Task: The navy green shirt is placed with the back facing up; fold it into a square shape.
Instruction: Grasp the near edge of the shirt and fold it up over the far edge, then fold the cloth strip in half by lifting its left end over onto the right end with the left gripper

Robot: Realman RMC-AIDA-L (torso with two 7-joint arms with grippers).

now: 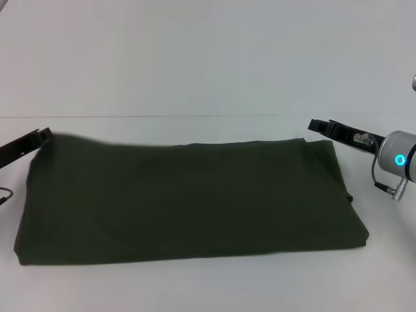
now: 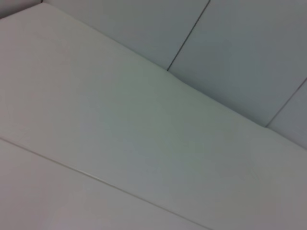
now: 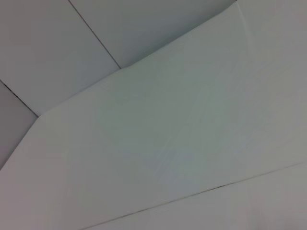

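1. One navy green shirt [image 1: 188, 201] is lying on the white table [image 1: 195, 65], and two grippers are showing, one at each side of the head view.
2. The shirt is sitting toward the near side of the table, spread wide from left to right as a long folded band, with its right end forming a thick doubled edge.
3. The left gripper [image 1: 43, 136] is reaching in from the left edge, its dark tip sitting at the shirt's far-left corner; whether it is spread or pressed together, I cannot tell.
4. The right gripper [image 1: 314, 125] is stretching in from the right on a silver wrist with a glowing blue ring, its black tip hanging just beside the shirt's far-right corner; its state I cannot tell either.
5. The cloth is looking soft, matte and plain, dark olive, with faint creases across its flat top.
6. Both wrist views are showing only pale smooth panels crossed by thin dark seams.
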